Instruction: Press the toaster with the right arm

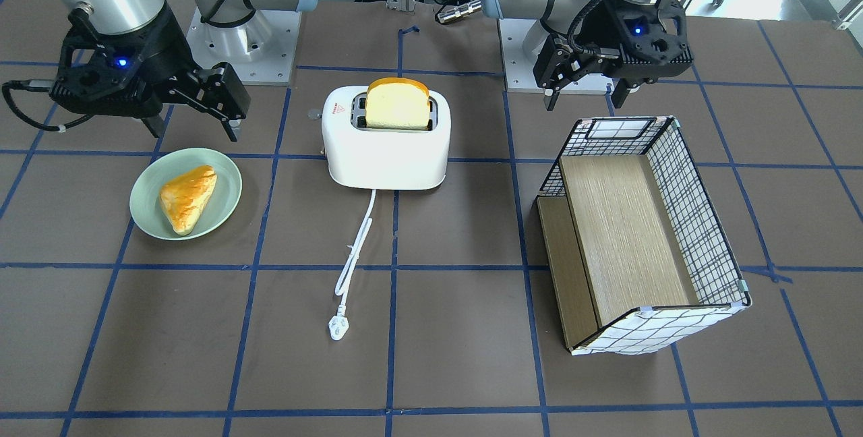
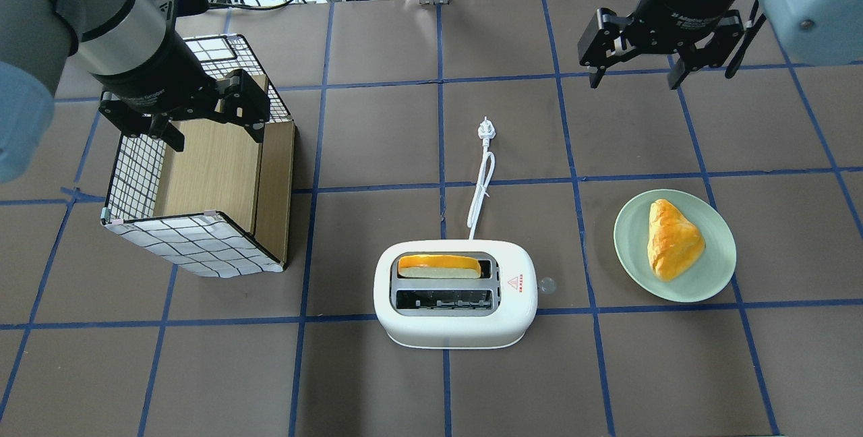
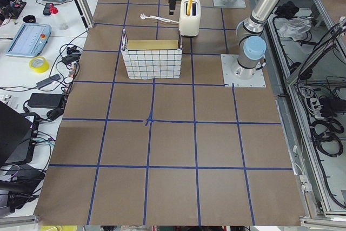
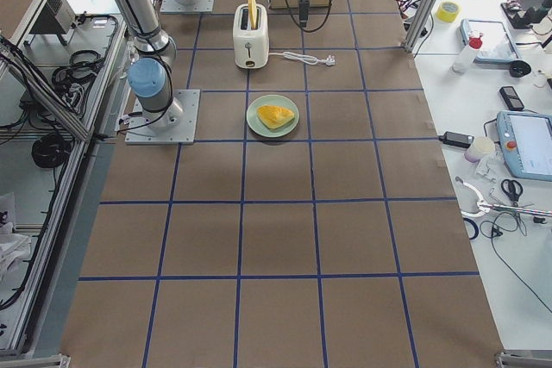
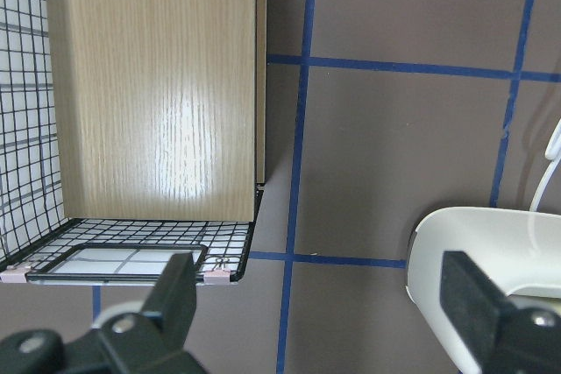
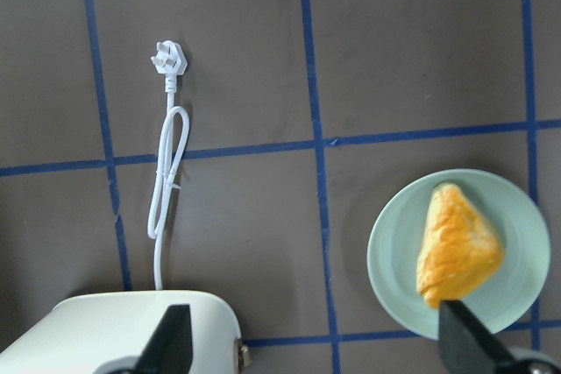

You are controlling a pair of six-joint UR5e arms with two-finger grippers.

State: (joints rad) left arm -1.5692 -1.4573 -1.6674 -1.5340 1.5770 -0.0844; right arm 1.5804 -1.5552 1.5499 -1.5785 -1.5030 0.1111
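Toaster: the white toaster [image 2: 455,292] stands on the table [image 2: 377,154], in the lower centre of the overhead view, with a small red triangle on its top at the right end.
Bread: one slice of bread [image 2: 438,266] stands in the upper slot in the overhead view; the lower slot holds nothing.
Cord: the white cord [image 2: 480,187] runs from the toaster toward the upper part of the overhead view and ends in a plug [image 2: 485,130] that lies loose on the table.
Right gripper: the right gripper [image 2: 634,73] hangs over the table in the upper right of the overhead view, well apart from the toaster. Its jaws stand wide and hold nothing.
Left gripper: the left gripper [image 2: 214,130] hangs over the basket in the upper left of the overhead view. Its jaws also stand wide and hold nothing.
Basket: a basket [image 2: 195,248] with a white checked wall and a wooden inside is left of the toaster.
Plate: a pale green plate [image 2: 715,275] lies right of the toaster, with a golden pastry [image 2: 673,239] on it.
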